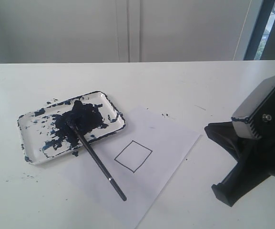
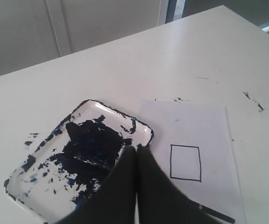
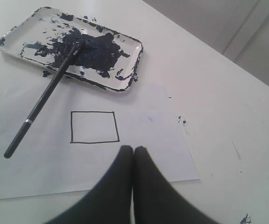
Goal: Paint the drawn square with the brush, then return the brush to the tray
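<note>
Nearest in the exterior view, the right arm [image 1: 256,148] sits high over the right side of the table [image 1: 199,86], just beside the right corner of the paper sheet [image 1: 170,143]. The right gripper [image 3: 133,148] has its two dark fingers pressed together with nothing between them, poised above the sheet's near edge. The left gripper [image 2: 136,148] is likewise closed on nothing, its tips lined up with the tray corner that lies closest to the sheet.

The brush [image 1: 96,160] lies free, with neither gripper touching it. Its butt end rests on the paper toward the near side, the handle slants up across the tray's near rim, and the bristles sit in the thick dark-blue paint. The drawn square [image 1: 133,156] lies just beside the handle, apart from it (outline only, white inside). Between the square and the right arm runs a wide band of bare paper and table.

The tray [image 1: 31,136] sits left of the sheet, its rim meeting the sheet's edge; whether it overlaps the paper I cannot tell. Beyond both, the tabletop is open to its far edge, marked only by a few dark specks [image 1: 166,115] by the sheet's far corner, and behind that edge stands a pale wall [image 1: 80,28]
</note>
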### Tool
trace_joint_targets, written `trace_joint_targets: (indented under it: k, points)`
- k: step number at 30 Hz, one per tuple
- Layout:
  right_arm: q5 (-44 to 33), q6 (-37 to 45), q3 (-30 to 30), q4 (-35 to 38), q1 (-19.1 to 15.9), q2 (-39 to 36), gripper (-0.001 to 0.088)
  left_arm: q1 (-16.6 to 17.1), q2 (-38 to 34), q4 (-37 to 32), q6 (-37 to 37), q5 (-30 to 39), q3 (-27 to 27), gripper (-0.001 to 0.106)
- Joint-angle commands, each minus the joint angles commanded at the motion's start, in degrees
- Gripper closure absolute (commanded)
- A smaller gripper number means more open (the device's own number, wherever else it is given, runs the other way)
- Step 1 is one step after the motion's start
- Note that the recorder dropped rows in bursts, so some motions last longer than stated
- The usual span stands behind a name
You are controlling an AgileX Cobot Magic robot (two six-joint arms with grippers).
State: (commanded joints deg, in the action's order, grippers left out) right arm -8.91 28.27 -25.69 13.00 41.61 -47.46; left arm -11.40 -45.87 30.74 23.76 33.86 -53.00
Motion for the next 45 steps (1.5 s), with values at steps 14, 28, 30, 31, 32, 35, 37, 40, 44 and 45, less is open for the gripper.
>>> trace_joint_targets:
  k: [14, 28, 30, 31, 32, 35, 37, 40, 44, 45]
  points:
    - [0.1, 0.0, 0.0, 0.1, 0.0, 0.0, 0.0868, 0.0, 12.3, -9.0, -3.6, 4.5, 11.5, 0.105]
    - [-1.4, 0.0, -2.7, 12.5, 7.3, -3.4, 0.0868, 0.0, 19.2, -9.1, -3.4, 3.6, 23.0, 0.105]
    - [-0.5, 0.0, -4.3, 12.5, 9.9, -6.7, 0.0868, 0.0, 19.2, -8.5, -3.4, 2.5, 23.2, 0.105]
    - [1.0, 0.0, -5.2, 12.5, 11.4, -9.5, 0.0868, 0.0, 19.2, -8.2, -3.4, 2.1, 23.2, 0.105]
    - [3.0, 0.0, -6.1, 12.5, 12.5, -11.8, 0.0868, 0.0, 19.2, -8.2, -3.4, 2.0, 23.2, 0.105]
    - [5.4, -0.2, -7.8, 12.5, 14.1, -15.9, 0.0868, 0.0, 19.2, -8.2, -3.4, 2.0, 23.2, 0.105]
    - [6.2, -0.2, -9.3, 12.5, 14.9, -18.8, 0.0868, 0.0, 19.2, -8.2, -3.4, 2.0, 23.2, 0.105]
    - [6.9, -0.2, -11.7, 12.5, 16.1, -23.7, 0.0868, 0.0, 19.2, -8.2, -3.3, 2.0, 23.2, 0.105]
    - [8.9, -0.2, -14.5, 12.5, 17.3, -29.4, 0.0868, 0.0, 19.2, -8.2, -3.3, 2.0, 23.2, 0.105]
    - [9.2, -0.7, -15.1, 12.5, 17.3, -30.6, 0.0868, 0.0, 19.2, -8.2, -3.3, 2.2, 23.2, 0.105]
